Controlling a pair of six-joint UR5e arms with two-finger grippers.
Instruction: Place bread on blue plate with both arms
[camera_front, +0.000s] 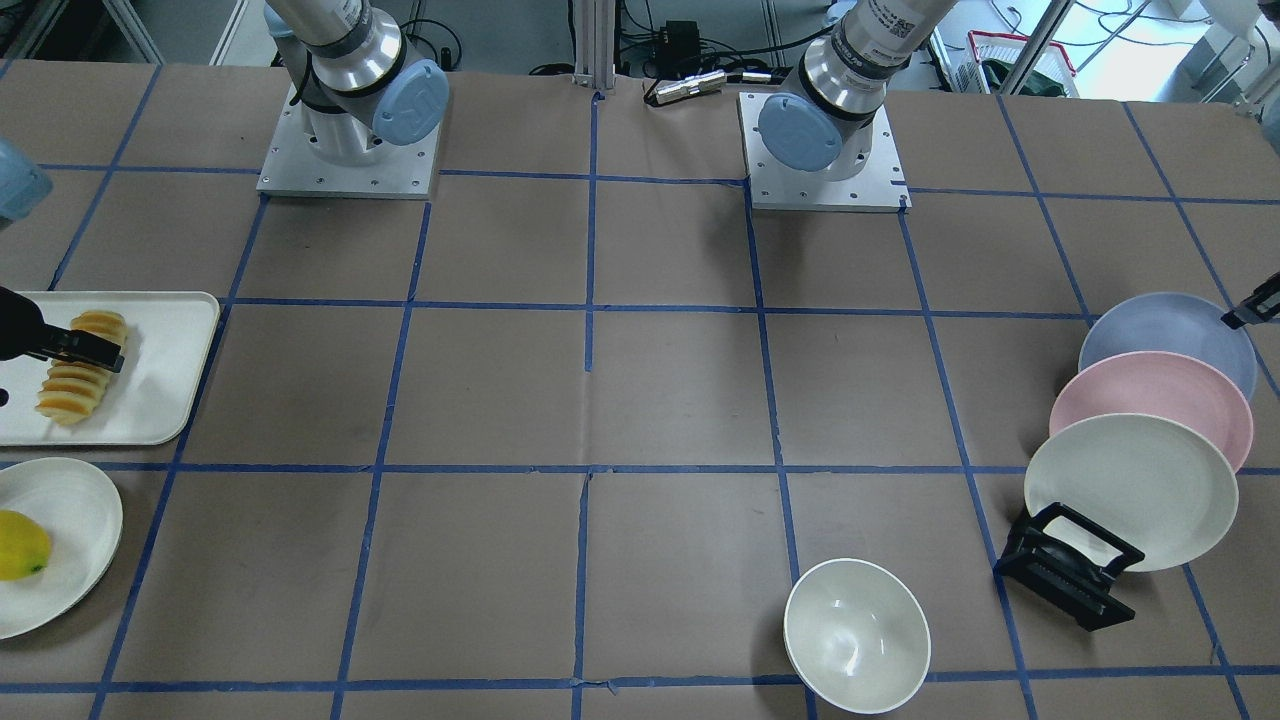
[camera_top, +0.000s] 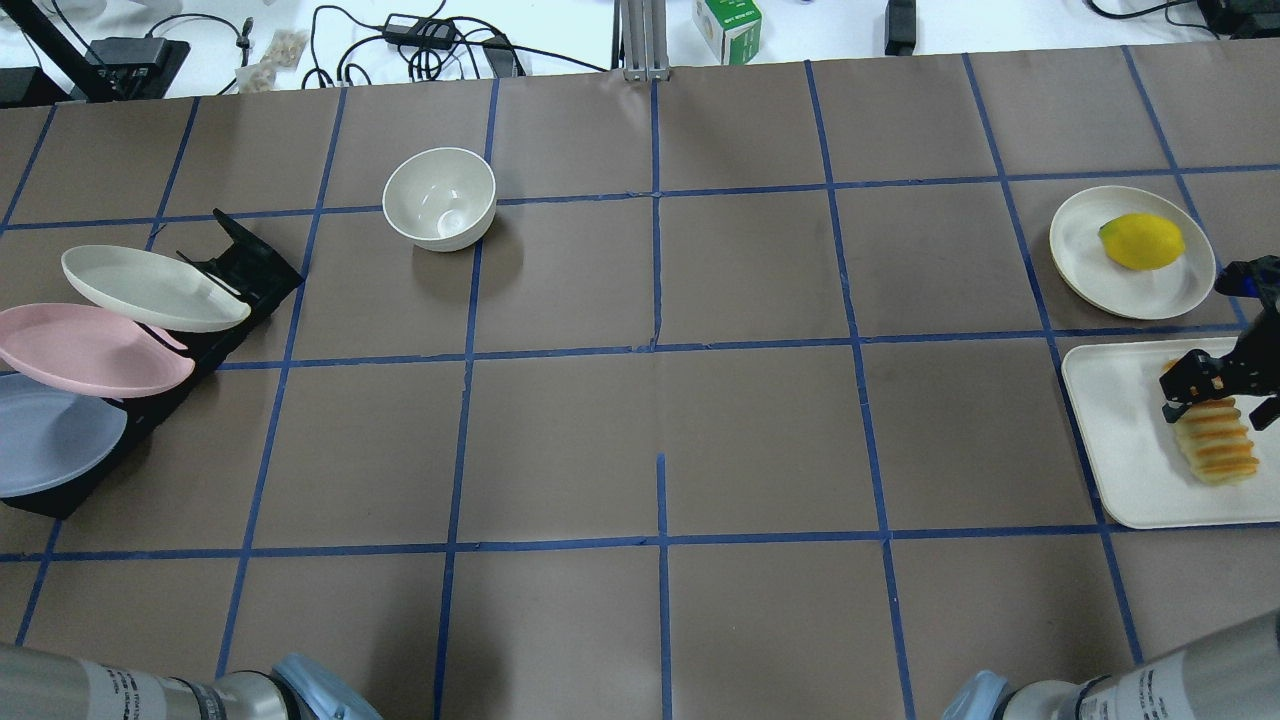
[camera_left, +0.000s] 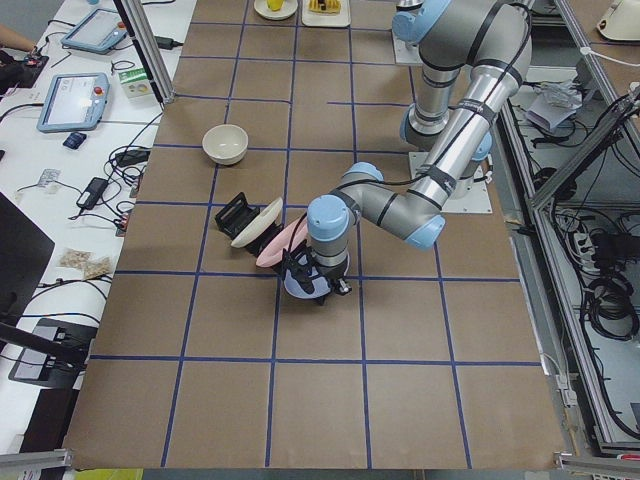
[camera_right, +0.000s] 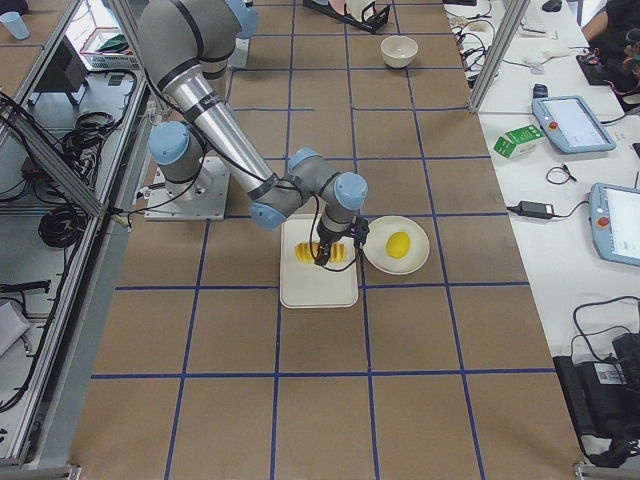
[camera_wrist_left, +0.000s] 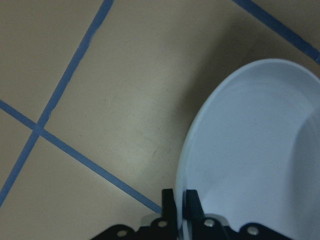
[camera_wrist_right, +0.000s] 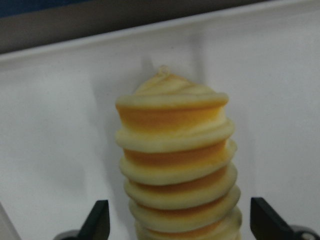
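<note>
golden bread (camera_wrist_right: 175, 150), long axis straight out from right tool (camera_wrist_right: 181, 222) spread astride; left tool (camera_wrist_left: 179, 205) pinching blue plate (camera_wrist_left: 260, 150)

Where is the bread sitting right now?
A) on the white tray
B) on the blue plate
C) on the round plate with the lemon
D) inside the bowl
A: the bread lies on the white tray, while the blue plate leans in the rack at the table's other end with nothing on it.
</note>
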